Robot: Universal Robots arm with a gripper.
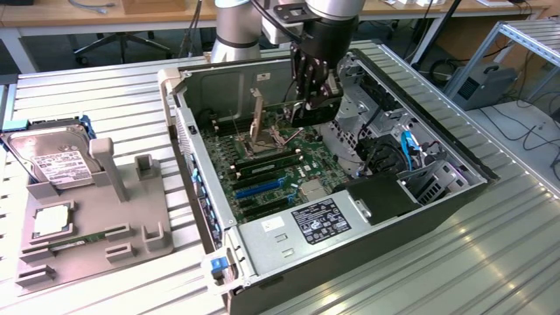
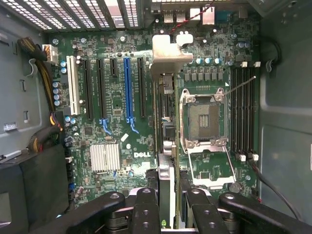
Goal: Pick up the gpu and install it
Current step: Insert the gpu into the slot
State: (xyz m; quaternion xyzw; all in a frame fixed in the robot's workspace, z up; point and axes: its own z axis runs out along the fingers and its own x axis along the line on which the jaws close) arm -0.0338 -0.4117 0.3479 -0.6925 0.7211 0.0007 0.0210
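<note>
Right, the black-fingered gripper (image 1: 313,92) (image 2: 168,202) on the silver arm is clamped tight on the gpu (image 1: 313,115) (image 2: 165,129), the thin flat black card with the silver metal bracket at its far end, fingers pinching it from both faces. The card stands on edge, hanging inside the open black-and-grey computer case (image 1: 411,233), close over the green motherboard (image 1: 298,141) (image 2: 117,102). Whether its lower edge touches a slot, I can't tell. In the wrist view it lines up between a long black expansion slot (image 2: 142,87) and the square silver processor socket (image 2: 204,119), with the blue slot (image 2: 128,87) a little further off and the ribbed silver heatsink (image 2: 105,157) beyond that. Out on the slatted metal table (image 1: 105,98), at the exterior view's left, a grey plastic fixture (image 1: 131,216) holds a silver hard drive with a white label (image 1: 54,164), well apart from the case.
</note>
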